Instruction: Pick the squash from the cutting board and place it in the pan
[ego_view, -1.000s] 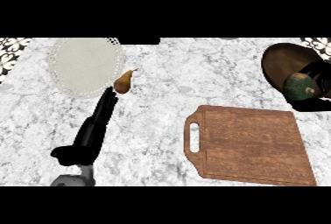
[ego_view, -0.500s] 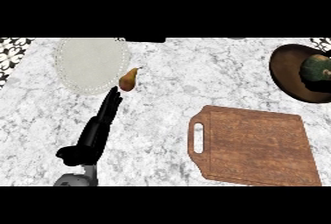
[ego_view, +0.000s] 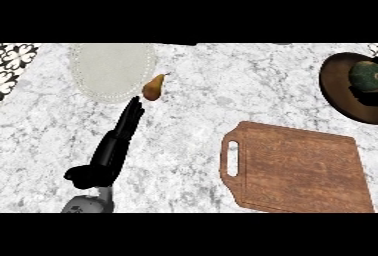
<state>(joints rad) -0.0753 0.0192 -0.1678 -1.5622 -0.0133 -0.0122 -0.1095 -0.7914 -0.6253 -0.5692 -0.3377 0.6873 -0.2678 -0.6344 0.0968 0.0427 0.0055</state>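
Note:
The dark green squash (ego_view: 365, 75) lies inside the dark brown pan (ego_view: 336, 87) at the right edge of the head view, and both are partly cut off there. The wooden cutting board (ego_view: 295, 167) sits at the lower right with nothing on it. My left hand (ego_view: 107, 155) lies on the counter at the lower left, open, with straight fingers (ego_view: 133, 112) pointing up and ending just below a pear. My right hand does not show.
A brown pear (ego_view: 153, 88) lies beside the right rim of a pale round plate (ego_view: 111, 67) at the upper left. A patterned tile strip (ego_view: 15, 62) runs along the far left edge. Marble counter (ego_view: 199, 100) lies between plate and pan.
My right hand, which was over the pan around the squash a second ago, has gone out of view. The squash stays in the pan. The left hand shifted slightly.

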